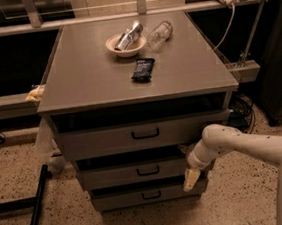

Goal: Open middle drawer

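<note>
The grey cabinet has three drawers. The middle drawer has a small black loop handle and sits closed, as do the other two. My arm comes in from the lower right. My gripper hangs at the right end of the middle drawer front, its pale fingers pointing down toward the bottom drawer. It is well to the right of the handle. The top drawer is above it.
On the cabinet top lie a bowl with a crushed can, a clear bottle on its side and a dark snack packet. A black pole lies on the floor at left. Cables and a rail stand at right.
</note>
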Controlling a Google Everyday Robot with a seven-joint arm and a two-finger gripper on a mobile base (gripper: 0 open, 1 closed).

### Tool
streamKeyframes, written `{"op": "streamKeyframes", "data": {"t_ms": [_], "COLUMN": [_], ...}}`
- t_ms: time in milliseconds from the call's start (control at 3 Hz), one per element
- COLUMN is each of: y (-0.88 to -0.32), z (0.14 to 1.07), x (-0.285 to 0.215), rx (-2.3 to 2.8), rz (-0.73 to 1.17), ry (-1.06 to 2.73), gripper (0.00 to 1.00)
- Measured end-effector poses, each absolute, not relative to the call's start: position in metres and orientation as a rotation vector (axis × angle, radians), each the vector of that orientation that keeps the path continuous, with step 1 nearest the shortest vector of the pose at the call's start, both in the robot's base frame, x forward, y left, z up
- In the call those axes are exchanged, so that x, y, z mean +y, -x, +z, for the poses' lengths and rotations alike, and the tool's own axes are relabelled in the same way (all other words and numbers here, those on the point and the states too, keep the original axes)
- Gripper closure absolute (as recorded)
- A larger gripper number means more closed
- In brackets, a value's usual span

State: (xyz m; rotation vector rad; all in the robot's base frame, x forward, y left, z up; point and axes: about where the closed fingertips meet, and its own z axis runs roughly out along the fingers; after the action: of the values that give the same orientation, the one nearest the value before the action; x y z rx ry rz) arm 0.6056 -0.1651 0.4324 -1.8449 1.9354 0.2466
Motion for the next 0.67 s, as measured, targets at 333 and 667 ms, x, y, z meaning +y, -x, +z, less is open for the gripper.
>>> {"op": "streamKeyframes", "data": {"t_ms": [333, 667], "y": [-0.5987, -0.5986], "z": [0.4159, 0.4158], "x": [-0.1795, -0.1795], "rx": [1.940, 1.941], "rz": [0.208, 0.208], "ry": [1.835, 1.835], "gripper": [0.00, 0.00]}}
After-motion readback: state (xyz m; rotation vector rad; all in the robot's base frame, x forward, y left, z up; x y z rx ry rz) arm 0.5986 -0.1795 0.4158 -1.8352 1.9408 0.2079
